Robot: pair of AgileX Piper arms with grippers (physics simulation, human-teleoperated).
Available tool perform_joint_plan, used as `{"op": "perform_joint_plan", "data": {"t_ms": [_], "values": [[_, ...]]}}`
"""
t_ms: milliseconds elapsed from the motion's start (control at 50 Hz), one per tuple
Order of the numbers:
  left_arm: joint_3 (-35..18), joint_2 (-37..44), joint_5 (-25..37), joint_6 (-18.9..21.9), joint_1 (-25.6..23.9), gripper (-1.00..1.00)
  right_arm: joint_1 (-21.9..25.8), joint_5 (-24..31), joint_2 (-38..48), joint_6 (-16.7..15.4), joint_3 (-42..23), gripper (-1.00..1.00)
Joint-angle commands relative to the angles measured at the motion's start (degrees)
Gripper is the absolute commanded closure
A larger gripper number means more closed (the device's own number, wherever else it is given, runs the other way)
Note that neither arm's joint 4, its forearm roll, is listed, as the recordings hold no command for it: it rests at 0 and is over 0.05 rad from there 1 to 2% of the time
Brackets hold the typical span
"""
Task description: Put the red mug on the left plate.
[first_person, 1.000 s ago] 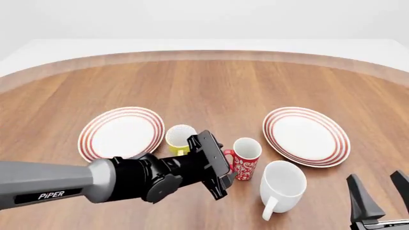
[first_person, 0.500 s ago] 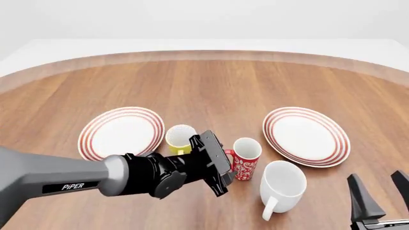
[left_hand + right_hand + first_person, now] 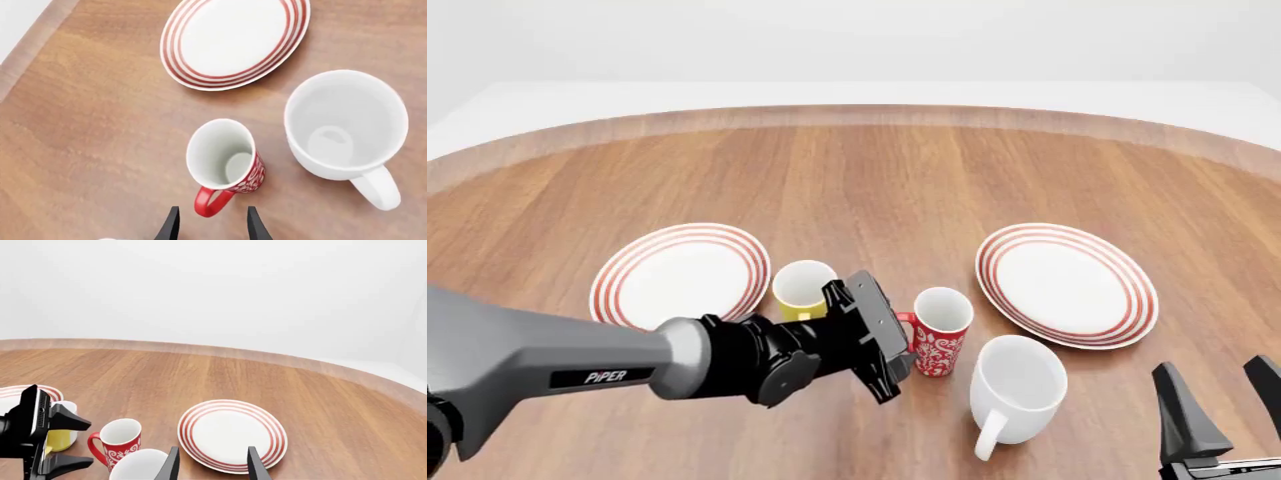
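On the far left of the wooden surface (image 3: 868, 170) I had the left plate (image 3: 679, 276) lying flat, nothing on it. Just right of it stood the yellow mug (image 3: 802, 289), partly hidden behind my left arm, which came in from the left, low over the near side of the surface.

The left pincer (image 3: 888, 345) sat immediately left of the red mug (image 3: 937, 331), at handle height. Through the left wrist camera I saw its two black fingers (image 3: 169, 227) spread apart, with the mug's red handle (image 3: 211, 202) just ahead of the gap between their tips; nothing was gripped, and I could not tell whether a tip touched the handle.

The red mug stood upright on the surface, its long axis vertical, the white opening up. Its handle pointed left and a little toward the near side, at the left pincer. It stood between the two plates, well apart from the left one, with the yellow mug in between.

Near and right of it stood the larger white mug (image 3: 1014, 389), upright, handle toward the near edge. Farther right lay the second plate (image 3: 1066, 284), flat.

At the near right corner, the right pincer (image 3: 1220, 410) hung with its fingers apart, empty, away from all the crockery.
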Motion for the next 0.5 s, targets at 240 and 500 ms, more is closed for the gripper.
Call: {"op": "perform_joint_plan", "data": {"t_ms": [240, 500], "values": [[-2.0, 2.6, 0.3, 0.2, 0.5, -1.0, -0.2, -0.2, 0.0, -0.1, 0.0, -1.0], [-3.7, 4.0, 1.4, 1.3, 0.9, -1.0, -0.1, -0.4, 0.0, -0.2, 0.0, -1.0]]}}
